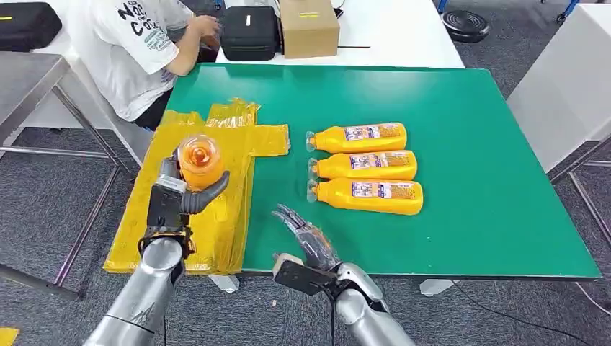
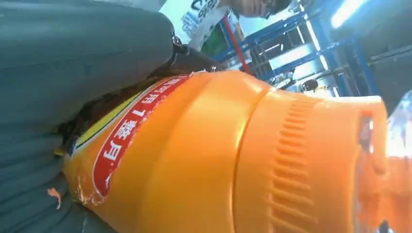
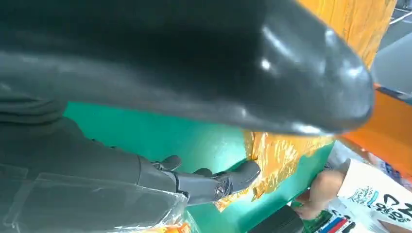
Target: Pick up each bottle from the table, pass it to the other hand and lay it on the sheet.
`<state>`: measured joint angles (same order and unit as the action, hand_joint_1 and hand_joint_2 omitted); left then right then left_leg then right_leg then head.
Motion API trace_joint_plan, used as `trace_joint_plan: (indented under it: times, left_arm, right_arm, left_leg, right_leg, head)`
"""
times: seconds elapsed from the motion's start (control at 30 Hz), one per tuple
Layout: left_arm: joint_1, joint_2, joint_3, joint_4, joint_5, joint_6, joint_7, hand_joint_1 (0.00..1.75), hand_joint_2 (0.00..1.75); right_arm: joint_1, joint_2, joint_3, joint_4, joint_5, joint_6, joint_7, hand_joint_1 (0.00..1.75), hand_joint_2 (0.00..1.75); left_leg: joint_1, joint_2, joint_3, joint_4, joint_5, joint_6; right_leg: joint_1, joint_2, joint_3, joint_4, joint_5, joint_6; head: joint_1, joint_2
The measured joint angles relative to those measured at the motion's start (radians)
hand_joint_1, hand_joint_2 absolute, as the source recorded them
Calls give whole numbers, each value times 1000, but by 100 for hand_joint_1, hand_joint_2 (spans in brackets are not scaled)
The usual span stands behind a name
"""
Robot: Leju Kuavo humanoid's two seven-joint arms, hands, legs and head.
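Two hands sit nearest: the right hand, at six o'clock, has fingers apart, holding nothing. At nine o'clock, left hand fingers clamp an orange bottle above the yellow sheet. Farther, three bottles lie on the green table.

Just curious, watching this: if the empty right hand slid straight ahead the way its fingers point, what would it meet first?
Probably the crinkled yellow plastic sheet. The right hand is open over the green table, fingers pointing forward and slightly left toward the sheet's near edge. Depth is unclear, so it might pass above. The three orange bottles lie off to its right.
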<state>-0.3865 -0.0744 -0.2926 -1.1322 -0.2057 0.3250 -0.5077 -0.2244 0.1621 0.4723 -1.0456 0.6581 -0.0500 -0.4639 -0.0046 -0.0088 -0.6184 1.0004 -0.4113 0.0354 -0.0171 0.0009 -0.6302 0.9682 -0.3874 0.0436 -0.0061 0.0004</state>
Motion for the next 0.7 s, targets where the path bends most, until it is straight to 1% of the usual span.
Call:
trace_joint_plan:
  times: [0.07,0.17,0.3,0.4,0.47,0.6,0.7]
  left_arm:
    - [-16,3,14,17,-73,50,5,175,175]
    - [-80,26,33,84,-228,131,24,175,175]
    - [-188,58,51,213,-388,149,62,175,175]
    - [-227,77,50,288,-506,85,118,175,175]
    - [-239,94,46,330,-570,0,151,175,175]
    - [-244,108,45,371,-594,-34,161,175,175]
    - [-260,140,11,404,-681,-155,182,175,175]
  right_arm:
    - [2,-5,1,-6,1,5,-2,0,0]
    - [0,-11,3,-8,-9,20,-5,0,0]
    - [-16,-22,2,-16,-34,35,-9,0,0]
    - [-13,-30,-16,-39,-38,35,-8,0,0]
    - [-6,-39,-37,-61,-37,35,-8,0,0]
    - [4,-52,-60,-86,-34,42,-9,0,0]
    - [21,-59,-75,-106,-41,36,-34,0,0]
  left_leg:
    - [0,0,0,0,0,0]
    - [0,0,-1,0,0,0]
    - [0,0,0,0,1,-1]
    - [0,0,0,0,1,-1]
    - [0,0,0,0,1,-1]
    - [0,0,0,0,1,-1]
    - [0,0,0,0,1,-1]
  right_leg:
    - [0,0,0,0,0,0]
    - [0,0,0,0,0,0]
    - [0,0,0,0,0,0]
    - [0,0,0,0,0,0]
    - [0,0,0,0,0,0]
    - [0,0,-1,0,0,0]
    - [0,0,-1,0,0,0]
  head:
    - [1,0]
    - [0,0]
    - [0,0]
    - [0,0]
    - [0,0]
    - [0,0]
    - [0,0]
